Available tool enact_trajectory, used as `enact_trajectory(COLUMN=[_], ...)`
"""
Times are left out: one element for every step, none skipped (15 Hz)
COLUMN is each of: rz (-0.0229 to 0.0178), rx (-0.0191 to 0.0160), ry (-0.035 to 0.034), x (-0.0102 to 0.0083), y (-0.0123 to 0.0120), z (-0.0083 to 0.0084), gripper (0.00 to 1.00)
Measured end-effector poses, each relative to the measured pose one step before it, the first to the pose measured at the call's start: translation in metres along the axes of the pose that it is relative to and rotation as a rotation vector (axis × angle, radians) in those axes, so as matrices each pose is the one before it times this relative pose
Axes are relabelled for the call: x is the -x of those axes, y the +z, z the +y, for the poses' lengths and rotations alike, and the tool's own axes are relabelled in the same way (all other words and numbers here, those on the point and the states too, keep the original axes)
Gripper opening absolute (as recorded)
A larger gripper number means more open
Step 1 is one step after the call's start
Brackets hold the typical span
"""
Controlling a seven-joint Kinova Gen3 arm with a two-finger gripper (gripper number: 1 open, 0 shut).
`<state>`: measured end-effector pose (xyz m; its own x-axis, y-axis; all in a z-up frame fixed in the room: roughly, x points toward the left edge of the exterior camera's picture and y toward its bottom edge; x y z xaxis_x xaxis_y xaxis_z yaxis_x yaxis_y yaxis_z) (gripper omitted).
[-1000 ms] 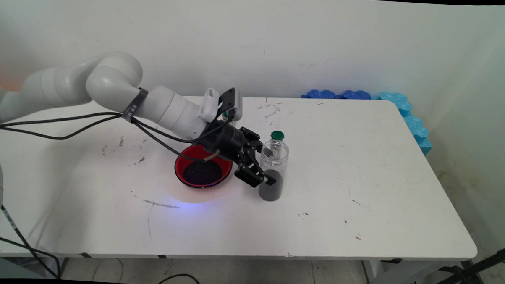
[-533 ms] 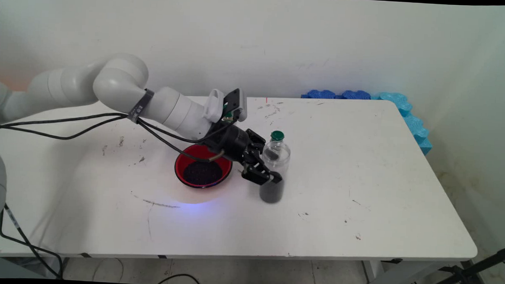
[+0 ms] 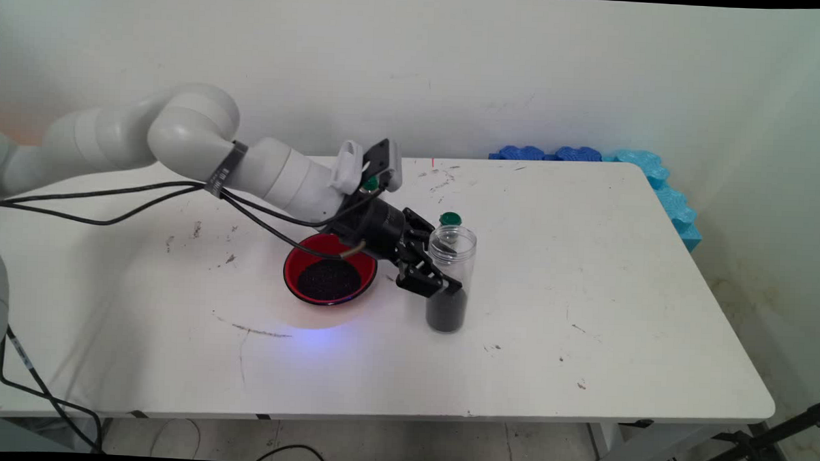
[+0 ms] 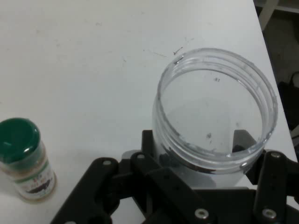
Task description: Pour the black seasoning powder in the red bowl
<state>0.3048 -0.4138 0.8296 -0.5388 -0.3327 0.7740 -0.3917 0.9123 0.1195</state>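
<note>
The black two-finger gripper (image 3: 440,291) is clamped round the middle of the upright, lidless clear plastic jar (image 3: 450,278) part-filled with dark grains, standing on the white tabletop (image 3: 586,277) just right of the red bowl (image 3: 329,277) of dark grains, the small green-capped spice bottle (image 4: 24,159) close behind it.

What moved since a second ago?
The gripper, shut on the jar, carried it a little to the right on the table and set it more upright. The red bowl and the green-capped bottle stayed put.
</note>
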Motion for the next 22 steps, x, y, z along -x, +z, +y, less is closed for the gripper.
enact_trajectory(rz=[0.00124,0.00144,0.00051,0.00000,0.00079,0.00021,0.00058,0.00051,-0.00015,0.00009,-0.00043,-0.00125,-0.00172,-0.00192,-0.00292,-0.00337,-0.00362,-0.00432,-0.00593,-0.00602,-0.01068,-0.01389], rx=[-0.00176,-0.00214,-0.00282,-0.00226,-0.00462,-0.00780,-0.00904,-0.00795,-0.00587,-0.00496,-0.00207,-0.00132,-0.00059,-0.00041,-0.00037,-0.00104,-0.00101,-0.00162,-0.00163,-0.00090,-0.00154,0.00213], ry=[0.00064,0.00047,-0.00035,-0.00080,-0.00081,-0.00655,-0.00868,-0.00809,-0.00961,-0.00913,-0.00562,-0.00543,-0.00541,-0.00320,-0.00448,-0.00460,-0.00490,-0.00549,-0.00713,-0.00745,-0.01508,-0.01419], x=[-0.00074,-0.00078,-0.00103,-0.00081,-0.00168,-0.00184,-0.00226,-0.00211,-0.00256,-0.00238,-0.00165,-0.00148,-0.00170,-0.00095,-0.00086,-0.00059,-0.00033,-0.00008,0.00031,0.00060,0.00152,0.00233], y=[-0.00386,-0.00383,-0.00556,-0.00444,-0.00770,-0.00971,-0.01054,-0.00986,-0.01212,-0.01261,-0.00926,-0.00917,-0.01142,-0.00761,-0.00976,-0.00967,-0.00951,-0.00952,-0.01117,-0.00720,-0.01067,-0.01192], z=[0.00081,0.00062,0.00076,0.00051,0.00085,0.00069,0.00092,0.00114,0.00218,0.00259,0.00214,0.00214,0.00268,0.00163,0.00207,0.00192,0.00179,0.00157,0.00179,0.00110,0.00162,0.00198], gripper=[0.00,0.00,0.00,0.00,0.00,0.00,0.00,0.00,0.00,0.00,0.00,0.00,0.00,0.00,0.00,0.00,0.00,0.00,0.00,0.00,0.00,0.00])
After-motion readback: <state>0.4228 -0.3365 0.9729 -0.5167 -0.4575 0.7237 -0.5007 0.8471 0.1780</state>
